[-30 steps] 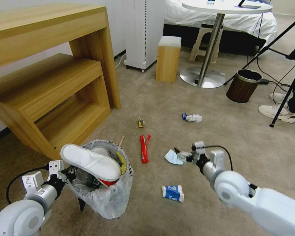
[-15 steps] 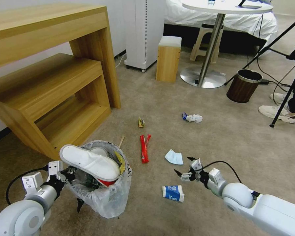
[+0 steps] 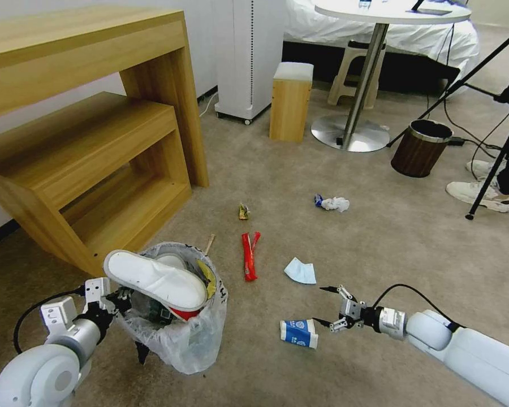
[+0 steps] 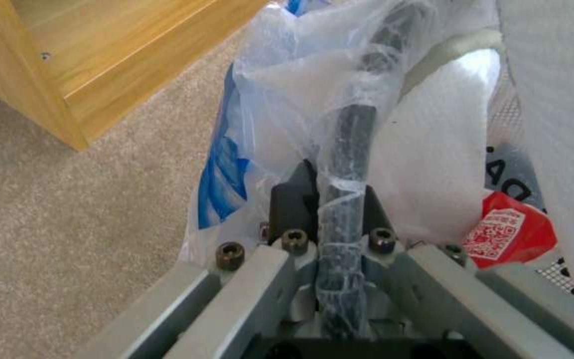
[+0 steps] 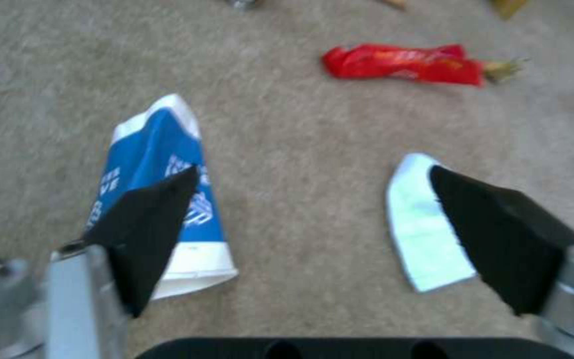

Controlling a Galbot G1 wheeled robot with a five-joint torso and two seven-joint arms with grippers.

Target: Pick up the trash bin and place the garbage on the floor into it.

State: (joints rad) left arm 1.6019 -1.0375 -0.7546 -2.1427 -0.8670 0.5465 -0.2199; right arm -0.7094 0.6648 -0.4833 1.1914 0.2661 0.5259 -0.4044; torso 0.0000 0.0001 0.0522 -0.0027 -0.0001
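Looking down from the head view, you are seeing the left gripper (image 3: 114, 298) clenching the rim of the trash bin (image 3: 178, 333), which is standing on the beige carpet floor (image 3: 390, 237) just in front of the wooden desk (image 3: 85, 147). One white slipper (image 3: 155, 278) is lying across the bin's mouth. The right gripper (image 3: 325, 308) is hovering low with its fingers spread wide, just beside the one blue-and-white cup (image 3: 298, 332). Five pieces of garbage are lying loose on the carpet: that cup, one pale blue face mask (image 3: 300, 271), one red wrapper (image 3: 249, 255), one small yellowish packet (image 3: 243, 211) and one white crumpled tissue (image 3: 333, 203). A wooden stick (image 3: 209, 243) is poking out behind the bin. A brown wood-grain bin (image 3: 419, 148) is standing well apart.

In the left wrist view, you are watching the fingers pinching the dark rim (image 4: 348, 149) through the clear plastic liner (image 4: 287, 89).

In the right wrist view, the two black fingertips (image 5: 151, 219) are gaping, one over the cup (image 5: 161, 164), the other over the mask (image 5: 426, 224), neither grasping anything.

You are, I judge, mid-collection; the next move is calling for centring the open jaws on the cup, then lowering.
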